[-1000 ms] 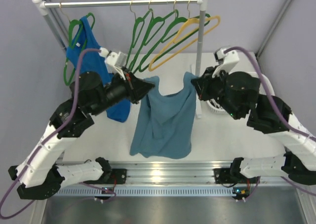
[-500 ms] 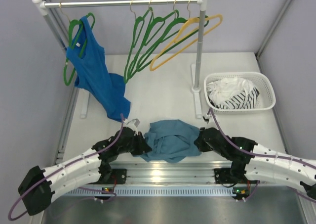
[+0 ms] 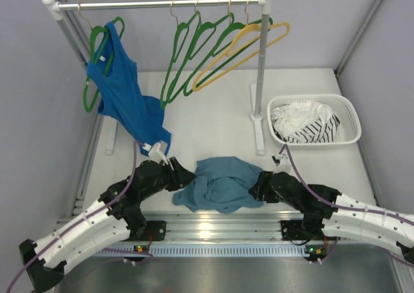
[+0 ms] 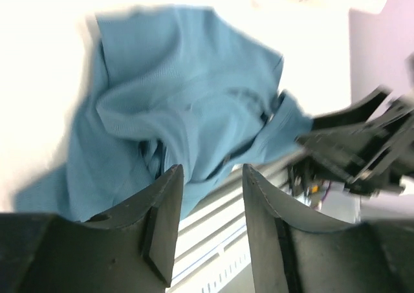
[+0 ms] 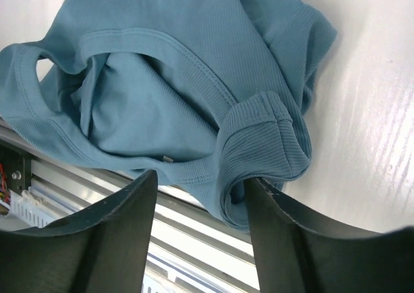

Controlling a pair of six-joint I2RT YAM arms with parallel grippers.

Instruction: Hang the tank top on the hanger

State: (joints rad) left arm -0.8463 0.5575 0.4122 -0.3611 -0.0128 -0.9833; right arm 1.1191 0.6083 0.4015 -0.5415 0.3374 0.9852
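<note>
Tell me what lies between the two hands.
The crumpled muted-teal cloth tank top lies between the left hand and the right hand, seen in the top view.

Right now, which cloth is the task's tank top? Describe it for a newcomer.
Look at the white table, at its near edge in front of the clothes rail. The tank top lies crumpled there between the left gripper and the right gripper. It is a muted teal, greyer than the royal-blue top hanging on the rail, and not in the basket like the striped cloth.
</note>
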